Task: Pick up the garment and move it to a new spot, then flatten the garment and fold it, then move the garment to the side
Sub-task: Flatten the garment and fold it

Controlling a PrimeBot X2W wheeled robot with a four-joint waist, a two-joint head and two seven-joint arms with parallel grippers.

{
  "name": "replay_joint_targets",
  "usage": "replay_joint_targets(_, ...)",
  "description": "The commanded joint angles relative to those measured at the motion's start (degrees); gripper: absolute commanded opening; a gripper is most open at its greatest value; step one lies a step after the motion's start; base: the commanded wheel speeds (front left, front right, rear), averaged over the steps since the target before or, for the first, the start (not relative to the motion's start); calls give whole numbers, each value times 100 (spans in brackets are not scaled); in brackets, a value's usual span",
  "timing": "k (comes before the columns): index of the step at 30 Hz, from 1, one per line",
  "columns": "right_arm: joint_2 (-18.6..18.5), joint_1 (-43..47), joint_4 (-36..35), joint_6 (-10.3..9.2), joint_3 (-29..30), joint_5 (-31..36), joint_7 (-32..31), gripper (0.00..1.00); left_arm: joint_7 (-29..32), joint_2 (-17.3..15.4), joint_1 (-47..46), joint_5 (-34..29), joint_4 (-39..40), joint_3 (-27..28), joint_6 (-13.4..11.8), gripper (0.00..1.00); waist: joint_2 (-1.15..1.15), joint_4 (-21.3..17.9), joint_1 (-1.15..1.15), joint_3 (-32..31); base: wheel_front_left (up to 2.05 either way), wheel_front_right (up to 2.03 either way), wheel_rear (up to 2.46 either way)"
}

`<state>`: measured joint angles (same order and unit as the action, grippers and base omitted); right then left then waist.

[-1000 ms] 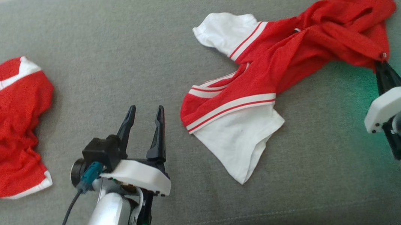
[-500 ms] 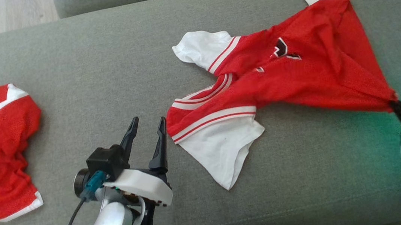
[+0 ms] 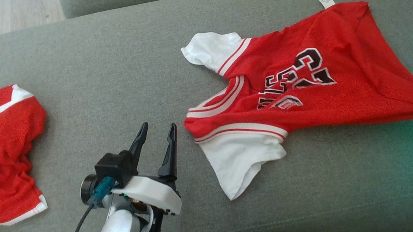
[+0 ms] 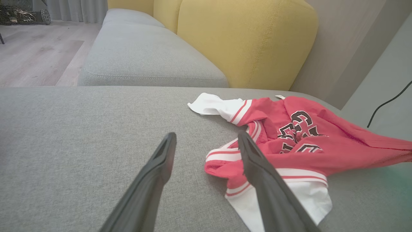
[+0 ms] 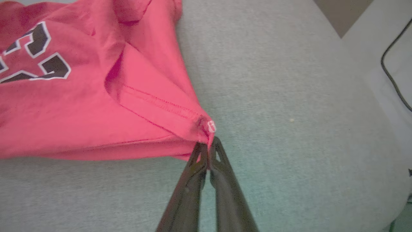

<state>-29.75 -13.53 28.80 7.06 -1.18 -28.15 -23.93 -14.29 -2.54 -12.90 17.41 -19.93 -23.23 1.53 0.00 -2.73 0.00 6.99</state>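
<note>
One jersey (image 3: 328,90) corner sits clamped in the right gripper (image 5: 207,150); its length runs toward the sleeve (image 3: 242,158) near the spread, empty left gripper (image 3: 158,126)

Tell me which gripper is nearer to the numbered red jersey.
Right. The right gripper is shut on a hem corner of the jersey, touching it. The left gripper stands open beside the white-sleeved end, apart from the cloth.

We log the setting as a home living room: the work surface is a grey upholstered sofa seat (image 3: 107,65), a second grey seat cushion (image 4: 145,58) adjoins it, with yellow back cushions (image 4: 244,42), pale wood flooring (image 4: 35,54) and curtains (image 4: 77,8) beyond.
</note>
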Motion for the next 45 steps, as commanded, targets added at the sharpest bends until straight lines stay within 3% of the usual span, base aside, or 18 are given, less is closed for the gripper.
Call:
replay_joint_targets(1, -122, -149, 8, 43, 230, 307, 134, 100, -71, -34, -120, 38, 153, 158, -4, 100, 0, 10, 0, 13, 0, 0, 0)
replay_joint_targets(9, 393, -524, 364, 43, 1437, 1725, 531, 100, -71, -33, -166, -25, 160, 183, -10, 100, 0, 12, 0, 94, 0, 0, 0)
replay_joint_targets(14, 871, -610, -16, 43, 1816, 2272, 850, 100, -71, -33, -215, -39, 153, 214, -1, 100, 0, -24, 0, 159, 0, 0, 0)
replay_joint_targets(20, 1535, -392, -917, 43, 1705, 2122, 1468, 100, -71, -33, -221, 64, 172, 167, -22, 100, 0, -67, 0, 158, 0, 0, 0)
replay_joint_targets(30, 2321, 455, -2030, 43, 1062, 1474, 2434, 100, -71, -33, -114, 342, 226, 47, -78, 100, 0, -118, 0, 23, 0, 0, 0)
replay_joint_targets(39, 2479, 645, -1970, 43, 879, 1399, 2820, 100, -71, -33, -59, 632, 25, -197, -46, 100, 0, -321, 0, 120, 0, 0, 0)
replay_joint_targets(45, 2493, 508, -1877, 43, 849, 1423, 2879, 100, 50, -33, -232, 840, -668, -563, 44, 100, 0, -513, 0, 162, 0, 0, 0)
